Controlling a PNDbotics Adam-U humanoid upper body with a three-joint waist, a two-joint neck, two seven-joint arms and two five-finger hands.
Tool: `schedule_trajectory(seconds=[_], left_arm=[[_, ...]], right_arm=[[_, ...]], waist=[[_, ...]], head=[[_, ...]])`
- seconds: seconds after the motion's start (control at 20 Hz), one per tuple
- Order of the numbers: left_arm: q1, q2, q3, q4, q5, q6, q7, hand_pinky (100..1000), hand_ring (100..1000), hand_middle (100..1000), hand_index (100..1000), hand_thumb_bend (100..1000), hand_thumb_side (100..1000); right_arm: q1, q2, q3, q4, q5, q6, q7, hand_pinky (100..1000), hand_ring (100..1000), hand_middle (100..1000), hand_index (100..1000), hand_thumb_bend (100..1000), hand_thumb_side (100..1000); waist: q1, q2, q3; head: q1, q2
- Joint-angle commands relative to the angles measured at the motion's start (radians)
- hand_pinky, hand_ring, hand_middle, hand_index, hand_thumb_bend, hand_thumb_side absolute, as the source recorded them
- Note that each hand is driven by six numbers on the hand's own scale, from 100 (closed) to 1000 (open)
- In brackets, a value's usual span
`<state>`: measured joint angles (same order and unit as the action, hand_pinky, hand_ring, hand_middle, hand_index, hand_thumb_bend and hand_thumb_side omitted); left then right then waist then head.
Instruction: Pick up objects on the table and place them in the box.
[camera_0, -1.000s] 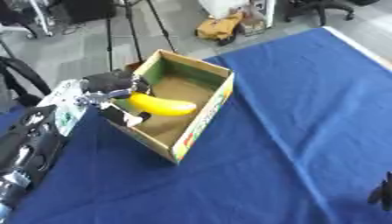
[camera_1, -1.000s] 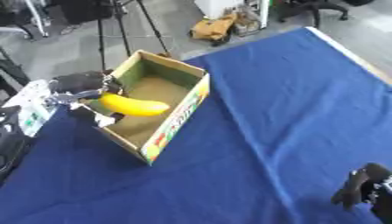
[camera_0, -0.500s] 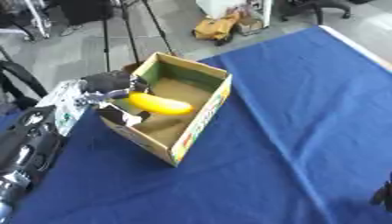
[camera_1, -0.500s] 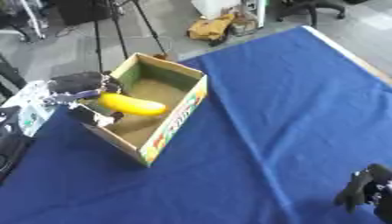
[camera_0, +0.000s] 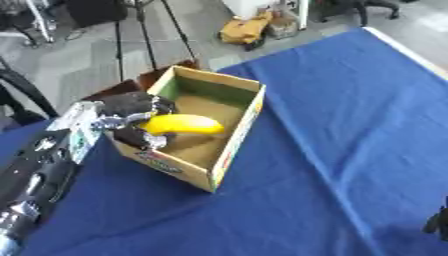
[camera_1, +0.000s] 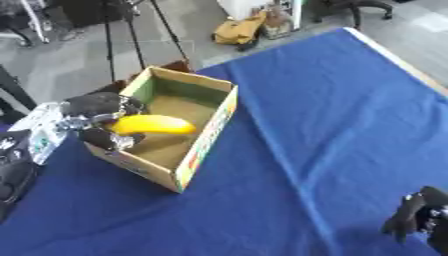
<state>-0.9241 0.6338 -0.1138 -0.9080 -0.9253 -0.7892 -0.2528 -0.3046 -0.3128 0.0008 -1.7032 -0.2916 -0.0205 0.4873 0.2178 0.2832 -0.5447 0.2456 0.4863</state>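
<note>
Left eye view showed my left hand (camera_0: 131, 116) curled round one end of the banana (camera_0: 184, 124), held over the box (camera_0: 234, 145); light, soft, easily bruised, I judged. My right hand (camera_1: 418, 216) sat at the table's (camera_0: 350, 125) lower right corner, fingers unclear.

A blue cloth-covered table (camera_0: 350, 115). Beyond its far edge, a grey floor (camera_0: 87, 55), tripod legs (camera_0: 166, 30) and a yellow bag (camera_0: 243, 31).

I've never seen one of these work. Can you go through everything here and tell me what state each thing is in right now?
banana: held over the open box, not yet let go.
box: open at the top, upright on the blue table, nothing else visible inside.
left hand: curled round the banana's end.
right hand: idle at the lower right corner; fingers not clear.
table: covered in blue cloth.
</note>
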Motion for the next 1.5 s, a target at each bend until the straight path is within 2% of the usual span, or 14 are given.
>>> schedule_trajectory(seconds=[0.05,0.3,0.5,0.7,0.9,1.05,1.25,1.4,1.5], left_arm=[[-0.014,0.023,0.003,-0.008,0.008,-0.008,-0.002,677,718,761,811,100,1000],[-0.012,0.024,0.004,-0.011,0.020,-0.009,-0.003,708,781,830,854,110,1000],[-0.010,0.025,0.003,-0.021,0.025,-0.008,0.007,751,846,891,899,181,1000],[-0.008,0.026,0.004,-0.026,0.016,-0.009,0.020,775,872,913,916,283,1000],[-0.008,0.027,0.005,-0.031,0.013,-0.008,0.042,777,872,904,912,321,1000],[-0.005,0.027,0.007,-0.037,0.023,-0.008,0.062,766,850,876,899,309,1000],[0.009,0.034,0.007,-0.078,0.095,-0.013,0.082,744,802,823,880,192,1000],[0.033,0.052,0.006,-0.148,0.222,-0.006,0.077,723,759,774,856,104,909],[0.064,0.072,0.003,-0.226,0.346,0.012,0.060,708,735,745,837,100,818]], right_arm=[[-0.009,-0.008,-0.005,-0.026,-0.001,0.003,-0.001,507,368,319,493,100,823],[-0.007,-0.007,-0.006,-0.026,-0.002,0.003,-0.002,507,368,319,493,100,821],[-0.005,-0.008,-0.007,-0.026,-0.002,0.003,-0.003,507,368,319,492,100,822],[-0.004,-0.008,-0.008,-0.026,-0.004,0.003,-0.004,507,367,319,492,100,821],[-0.002,-0.008,-0.008,-0.026,-0.005,0.003,-0.004,507,367,319,492,100,820],[0.002,-0.007,-0.009,-0.026,-0.005,0.003,-0.005,507,367,319,492,100,820],[0.011,-0.009,-0.012,-0.025,-0.007,0.001,-0.008,507,367,319,492,100,816],[0.022,-0.013,-0.016,-0.023,-0.011,0.000,-0.012,506,367,319,492,100,813],[0.030,-0.017,-0.019,-0.021,-0.014,0.000,-0.016,506,367,319,492,100,810]], waist=[[-0.012,-0.018,0.003],[-0.015,-0.020,0.006],[-0.016,-0.022,0.010],[-0.018,-0.025,0.012],[-0.020,-0.025,0.014],[-0.026,-0.026,0.021],[-0.039,-0.033,0.048],[-0.049,-0.043,0.082],[-0.056,-0.054,0.113]], head=[[0.003,-0.010],[0.003,-0.009],[0.003,-0.009],[0.003,-0.009],[0.002,-0.010],[-0.001,-0.009],[-0.011,-0.002],[-0.020,0.007],[-0.027,0.018]])
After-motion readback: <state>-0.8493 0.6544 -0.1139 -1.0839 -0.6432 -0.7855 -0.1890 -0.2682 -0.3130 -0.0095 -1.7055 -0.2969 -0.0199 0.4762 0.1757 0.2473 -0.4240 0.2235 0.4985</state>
